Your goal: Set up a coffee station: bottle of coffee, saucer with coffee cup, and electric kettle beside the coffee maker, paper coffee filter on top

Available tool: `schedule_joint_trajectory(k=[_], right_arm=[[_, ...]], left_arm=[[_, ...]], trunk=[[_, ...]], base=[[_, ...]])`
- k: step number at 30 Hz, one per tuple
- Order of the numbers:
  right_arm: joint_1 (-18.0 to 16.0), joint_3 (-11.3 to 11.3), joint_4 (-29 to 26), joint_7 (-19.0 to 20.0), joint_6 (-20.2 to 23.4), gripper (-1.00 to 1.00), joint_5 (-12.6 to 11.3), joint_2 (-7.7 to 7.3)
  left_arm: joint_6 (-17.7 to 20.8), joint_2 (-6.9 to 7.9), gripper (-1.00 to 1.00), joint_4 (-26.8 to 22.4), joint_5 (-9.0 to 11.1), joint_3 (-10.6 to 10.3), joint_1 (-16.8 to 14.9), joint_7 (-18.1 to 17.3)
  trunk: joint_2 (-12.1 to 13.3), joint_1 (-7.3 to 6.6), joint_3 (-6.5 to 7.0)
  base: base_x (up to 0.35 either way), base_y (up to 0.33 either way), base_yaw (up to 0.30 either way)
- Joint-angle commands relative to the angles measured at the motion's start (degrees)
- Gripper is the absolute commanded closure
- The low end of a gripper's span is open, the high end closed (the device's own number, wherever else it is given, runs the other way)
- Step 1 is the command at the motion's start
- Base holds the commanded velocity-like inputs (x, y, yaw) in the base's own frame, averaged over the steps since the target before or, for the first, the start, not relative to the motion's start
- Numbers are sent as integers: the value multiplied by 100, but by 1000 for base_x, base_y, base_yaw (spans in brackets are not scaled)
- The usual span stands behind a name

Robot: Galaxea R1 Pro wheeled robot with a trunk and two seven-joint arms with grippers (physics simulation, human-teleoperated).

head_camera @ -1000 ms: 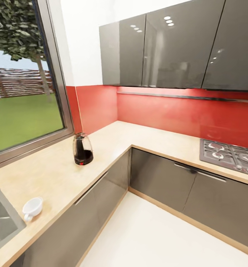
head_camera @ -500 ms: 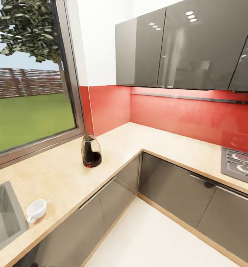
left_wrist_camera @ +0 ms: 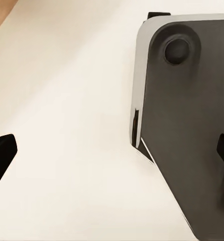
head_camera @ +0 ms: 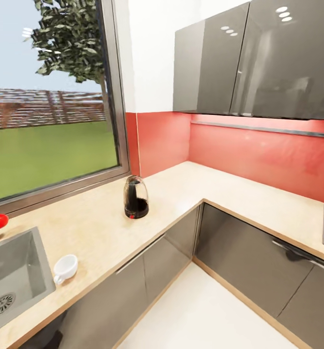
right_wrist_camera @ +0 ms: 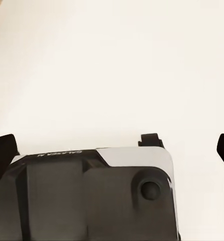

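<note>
Kitchen corner, both grippers spread wide, holding nothing.
We are seeing the electric kettle (head_camera: 135,197) standing mid-frame on the kitchen countertop (head_camera: 99,228); the coffee cup (head_camera: 65,267) is standing lower left, beside the sink (head_camera: 11,271).

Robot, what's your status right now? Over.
Both hands open, holding nothing, pointing at the floor. Kettle upright on the countertop by the window; cup beside the sink, no saucer under it. Nothing near either.

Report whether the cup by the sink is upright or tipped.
Upright. The cup stands on its base on the countertop beside the sink, its open mouth facing up and its handle out to the side.
</note>
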Motion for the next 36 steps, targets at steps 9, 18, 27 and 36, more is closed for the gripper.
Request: schedule_joint_trajectory(k=[9, 18, 27, 36], right_arm=[[-2, 57, -10, 21, 18, -100, 22, -10], [-2, 52, -10, 15, 18, -100, -5, -11], [-2, 56, -10, 16, 18, -100, 10, -15], [-2, 56, -9, 16, 20, -100, 11, -12]], left_arm=[[-1, 4, -100, -2, -38, 50, -4, -14], [-1, 4, -100, -5, -18, 85, -4, -10], [-1, -4, -100, -3, -16, 86, -4, -10], [-5, 3, -100, -5, -10, 99, -4, -10]], trunk=[[-11, 5, -13], [-11, 5, -13], [-11, 5, -13], [-11, 5, -13]], base=[[208, -205, 22], [171, -230, 0], [170, -231, 66], [161, -234, 267]])
